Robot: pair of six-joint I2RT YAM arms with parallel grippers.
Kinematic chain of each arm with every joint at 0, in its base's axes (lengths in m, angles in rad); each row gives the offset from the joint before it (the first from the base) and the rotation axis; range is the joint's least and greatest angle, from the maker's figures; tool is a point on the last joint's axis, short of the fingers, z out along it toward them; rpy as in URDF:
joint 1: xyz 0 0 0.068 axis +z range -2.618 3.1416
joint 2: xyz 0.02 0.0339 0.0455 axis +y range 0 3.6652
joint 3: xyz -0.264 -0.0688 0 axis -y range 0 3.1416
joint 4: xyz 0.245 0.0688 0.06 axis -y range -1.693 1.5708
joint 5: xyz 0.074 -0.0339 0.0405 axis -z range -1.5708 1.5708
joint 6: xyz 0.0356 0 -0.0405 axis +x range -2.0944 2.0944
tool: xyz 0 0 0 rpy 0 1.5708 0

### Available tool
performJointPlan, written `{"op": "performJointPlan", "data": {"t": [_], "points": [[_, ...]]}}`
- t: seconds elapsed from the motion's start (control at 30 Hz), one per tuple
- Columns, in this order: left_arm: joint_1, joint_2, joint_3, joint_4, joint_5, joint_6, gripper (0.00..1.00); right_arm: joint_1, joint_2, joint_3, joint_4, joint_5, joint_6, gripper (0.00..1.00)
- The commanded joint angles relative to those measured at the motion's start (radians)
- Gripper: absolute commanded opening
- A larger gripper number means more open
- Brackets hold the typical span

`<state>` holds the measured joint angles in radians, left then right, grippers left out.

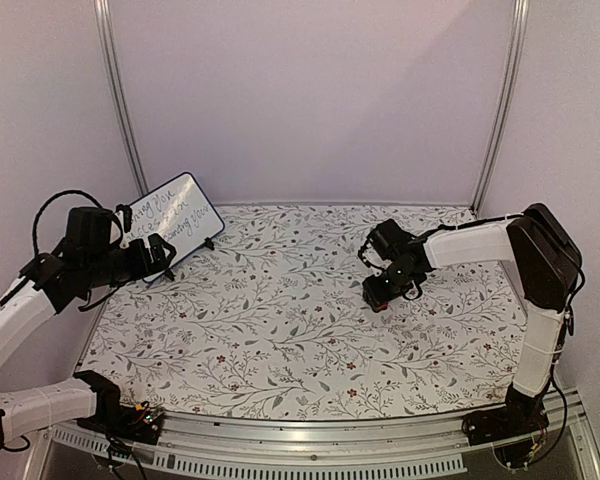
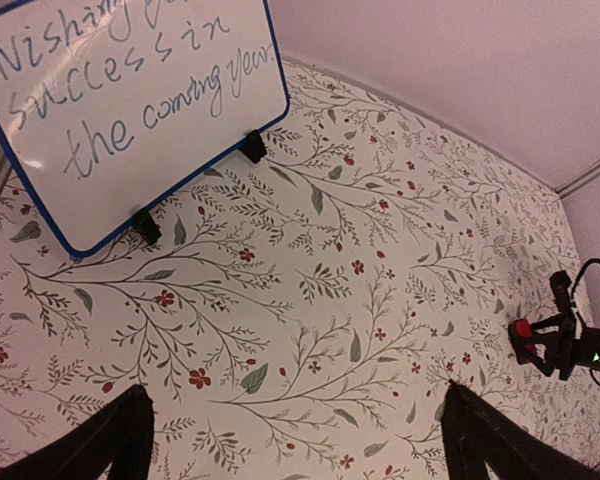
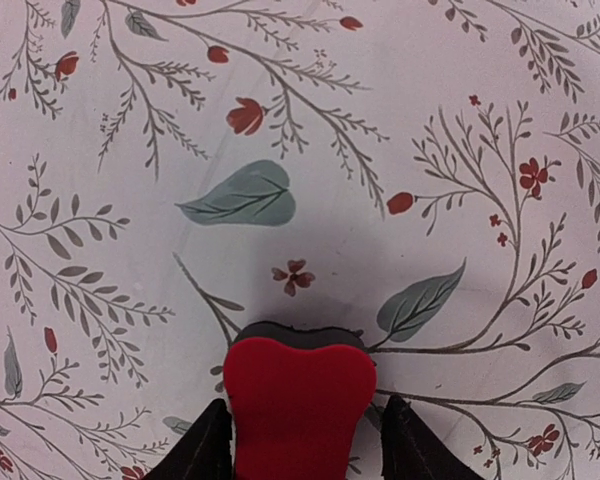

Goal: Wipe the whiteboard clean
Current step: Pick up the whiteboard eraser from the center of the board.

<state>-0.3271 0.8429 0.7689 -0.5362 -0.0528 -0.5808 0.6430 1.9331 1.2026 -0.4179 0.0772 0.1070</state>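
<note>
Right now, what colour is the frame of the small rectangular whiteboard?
The frame is dark blue, clearest in the left wrist view.

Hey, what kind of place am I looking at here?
Probably a robot test booth in a lab: the left arm and right arm are mounted at the edge of a floral-covered table, plain walls framed by aluminium posts box it in, and a small whiteboard stands at the back left.

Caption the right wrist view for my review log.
Right wrist: red block between the right gripper's fingers, floral table behind.
</note>
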Motion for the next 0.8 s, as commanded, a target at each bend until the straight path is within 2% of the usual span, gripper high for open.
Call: {"op": "performJointPlan", "data": {"t": [0.0, 0.37, 0.43, 0.53, 0.77], "points": [[-0.009, -0.008, -0.013, 0.006, 0.004, 0.001, 1.0, 0.01, 0.007, 0.002, 0.005, 0.014, -0.01, 0.47], [-0.008, -0.024, -0.019, -0.005, -0.002, -0.003, 1.0, 0.01, -0.027, -0.004, 0.014, -0.011, -0.013, 0.47], [-0.008, -0.025, -0.018, -0.005, -0.002, -0.004, 1.0, 0.01, -0.033, -0.006, 0.017, -0.016, -0.013, 0.45], [-0.008, -0.032, -0.019, -0.008, -0.003, -0.004, 1.0, 0.01, -0.033, -0.005, 0.016, -0.024, -0.013, 0.35], [-0.008, -0.031, -0.025, -0.005, -0.001, -0.002, 1.0, 0.013, -0.052, -0.005, 0.016, -0.042, -0.009, 0.33]]}}
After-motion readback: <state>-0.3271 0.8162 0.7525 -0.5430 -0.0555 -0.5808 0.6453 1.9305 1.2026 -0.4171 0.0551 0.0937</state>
